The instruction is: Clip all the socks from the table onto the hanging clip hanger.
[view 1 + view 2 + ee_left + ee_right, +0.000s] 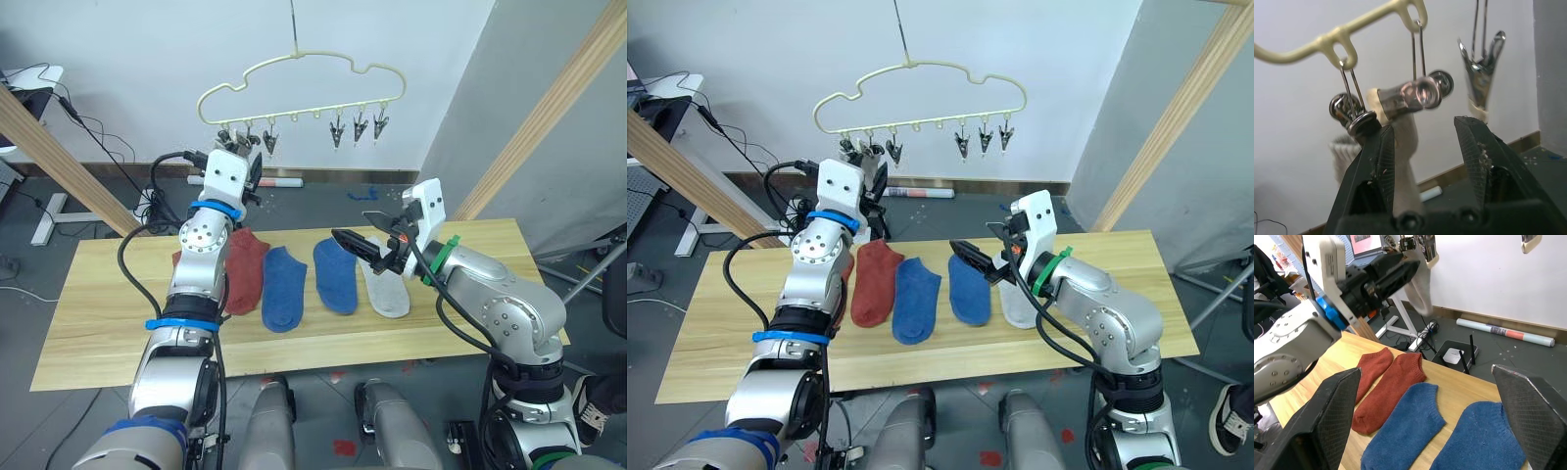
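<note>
Now L gripper (pixel 1422 147) open at clip hanger (pixel 294 73), grey sock (pixel 1403 142) seemingly clipped; R gripper (pixel 364 243) open above table (pixel 88 323).

rust-red socks (pixel 247 269), blue socks (pixel 284 287), pale-yellow clip hanger (pixel 299 59)

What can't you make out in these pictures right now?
- Whether the light grey sock is properly clipped: in the left wrist view the clip is blurred.
- The second rust-red sock: in the head views the left arm covers most of it.
- The light grey sock on the table: the right gripper hides its upper end.
</note>
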You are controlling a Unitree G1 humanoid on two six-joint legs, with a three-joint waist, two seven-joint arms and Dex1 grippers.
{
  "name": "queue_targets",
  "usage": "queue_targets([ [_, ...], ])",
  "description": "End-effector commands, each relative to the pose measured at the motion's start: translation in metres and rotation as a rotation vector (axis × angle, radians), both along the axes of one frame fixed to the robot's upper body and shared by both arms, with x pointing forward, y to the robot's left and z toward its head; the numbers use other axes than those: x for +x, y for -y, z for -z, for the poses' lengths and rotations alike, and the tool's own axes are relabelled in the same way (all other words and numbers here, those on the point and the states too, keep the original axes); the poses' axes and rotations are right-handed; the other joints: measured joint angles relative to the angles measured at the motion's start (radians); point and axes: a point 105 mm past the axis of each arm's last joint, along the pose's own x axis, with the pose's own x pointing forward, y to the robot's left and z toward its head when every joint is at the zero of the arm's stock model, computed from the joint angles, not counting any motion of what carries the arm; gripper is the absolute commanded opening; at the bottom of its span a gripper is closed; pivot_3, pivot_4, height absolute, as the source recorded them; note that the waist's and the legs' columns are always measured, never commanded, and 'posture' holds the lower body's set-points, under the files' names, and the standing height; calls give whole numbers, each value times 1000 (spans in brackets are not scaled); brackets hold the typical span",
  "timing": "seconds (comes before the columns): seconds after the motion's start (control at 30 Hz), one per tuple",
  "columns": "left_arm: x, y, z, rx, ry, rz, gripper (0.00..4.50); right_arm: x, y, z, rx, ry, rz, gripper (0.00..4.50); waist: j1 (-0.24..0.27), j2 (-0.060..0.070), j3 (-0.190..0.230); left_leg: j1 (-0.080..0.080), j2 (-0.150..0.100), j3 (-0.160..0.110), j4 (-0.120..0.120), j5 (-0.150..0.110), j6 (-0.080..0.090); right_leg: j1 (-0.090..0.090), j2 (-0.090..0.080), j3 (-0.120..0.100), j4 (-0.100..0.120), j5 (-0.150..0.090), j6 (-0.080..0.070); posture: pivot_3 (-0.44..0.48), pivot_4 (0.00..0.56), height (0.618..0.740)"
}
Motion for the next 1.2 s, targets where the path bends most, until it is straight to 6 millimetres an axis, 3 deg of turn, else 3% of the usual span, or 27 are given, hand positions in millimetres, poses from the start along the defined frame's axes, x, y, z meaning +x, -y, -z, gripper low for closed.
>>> queue_targets([
  [0.03, -1, 1, -19, 27, 79, -5, 2121, -3, 2, -10, 25, 39, -3, 4500, 0, 0, 0, 0, 0, 0, 0, 0, 0, 0, 0, 0, 0, 0, 0, -81, 263, 740],
  [0.83, 7, 23, -23, 35, 74, 106, 2121, -2, 3, -8, 27, 33, 10, 4500, -2, 0, 0, 0, 0, 0, 0, 0, 0, 0, 0, 0, 0, 0, 0, -87, 261, 740],
  [0.93, 6, 23, -24, 28, 80, 108, 1598, -2, 3, -7, 27, 33, 11, 4500, -2, 0, 0, 0, 0, 0, 0, 0, 0, 0, 0, 0, 0, 0, 0, -87, 261, 740],
  [1.1, 5, 20, -26, 21, 85, 103, 314, -2, 3, -7, 28, 33, 11, 4500, -2, 0, 0, 0, 0, 0, 0, 0, 0, 0, 0, 0, 0, 0, 0, -87, 261, 740],
  [1.2, 5, 18, -25, 16, 83, 98, 220, -2, 2, -7, 29, 33, 10, 4500, -2, 0, 0, 0, 0, 0, 0, 0, 0, 0, 0, 0, 0, 0, 0, -87, 261, 740],
])
